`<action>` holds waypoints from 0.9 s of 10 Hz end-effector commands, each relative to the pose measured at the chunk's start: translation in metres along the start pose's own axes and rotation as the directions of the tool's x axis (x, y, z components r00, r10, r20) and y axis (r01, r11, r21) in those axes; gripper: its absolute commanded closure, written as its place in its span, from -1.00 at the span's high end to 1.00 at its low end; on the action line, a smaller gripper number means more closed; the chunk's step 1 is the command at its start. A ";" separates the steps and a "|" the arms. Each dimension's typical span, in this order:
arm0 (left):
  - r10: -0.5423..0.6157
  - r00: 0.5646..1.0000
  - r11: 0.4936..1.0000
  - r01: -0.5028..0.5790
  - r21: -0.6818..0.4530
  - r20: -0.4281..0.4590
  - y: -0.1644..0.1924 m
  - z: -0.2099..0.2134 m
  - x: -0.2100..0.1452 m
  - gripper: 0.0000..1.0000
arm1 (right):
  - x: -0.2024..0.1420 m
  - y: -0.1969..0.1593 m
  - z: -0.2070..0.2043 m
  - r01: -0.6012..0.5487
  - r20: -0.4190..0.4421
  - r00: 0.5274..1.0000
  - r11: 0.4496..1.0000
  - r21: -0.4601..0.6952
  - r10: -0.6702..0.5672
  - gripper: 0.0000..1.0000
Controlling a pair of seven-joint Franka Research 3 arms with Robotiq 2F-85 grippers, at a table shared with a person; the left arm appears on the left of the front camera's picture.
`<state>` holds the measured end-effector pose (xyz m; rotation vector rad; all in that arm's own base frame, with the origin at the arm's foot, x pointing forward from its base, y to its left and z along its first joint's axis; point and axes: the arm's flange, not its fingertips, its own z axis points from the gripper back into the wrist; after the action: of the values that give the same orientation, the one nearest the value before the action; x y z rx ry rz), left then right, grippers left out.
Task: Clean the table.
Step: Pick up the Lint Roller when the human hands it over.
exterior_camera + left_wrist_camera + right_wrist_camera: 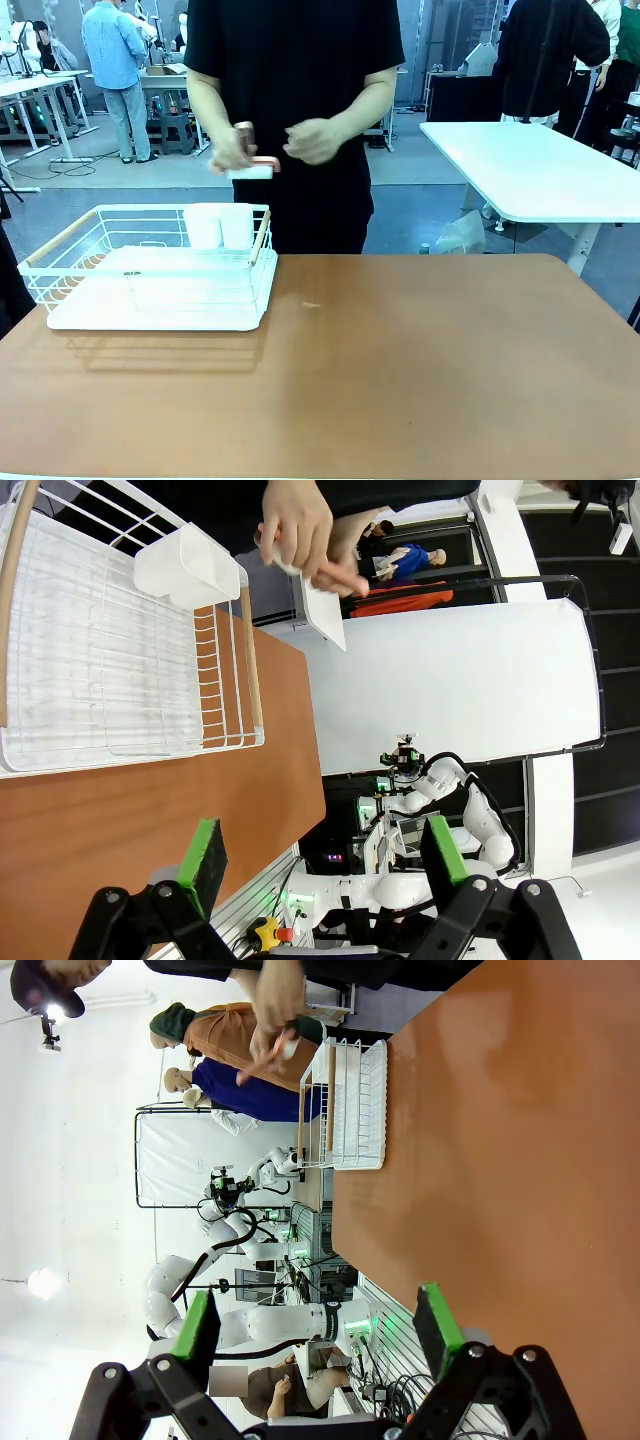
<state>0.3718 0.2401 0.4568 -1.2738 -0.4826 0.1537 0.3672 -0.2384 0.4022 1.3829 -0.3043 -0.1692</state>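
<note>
Reddish-brown table bears a wire basket, white holder at its rim.

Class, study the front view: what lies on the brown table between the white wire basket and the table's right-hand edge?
In the front view the table is bare there, apart from one small pale speck near the basket.

In the front view the top edge cuts the person off below the shoulders. The thing in one hand is motion-blurred, white and pinkish; what it is cannot be told. A speck on the tabletop is too small to identify. The tabletop runs off both sides, and the basket hides its far left corner. In the left wrist view the picture's edge cuts off part of the basket.
</note>
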 end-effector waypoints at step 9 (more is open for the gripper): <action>-0.006 1.000 1.000 0.006 -0.021 0.002 -0.001 0.002 -0.001 1.00 | 0.000 0.002 0.000 0.002 -0.001 1.000 1.000 0.005 -0.002 1.00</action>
<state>0.3717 0.2402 0.4568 -1.2737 -0.4826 0.1537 0.3673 -0.2384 0.4022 1.3830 -0.3042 -0.1691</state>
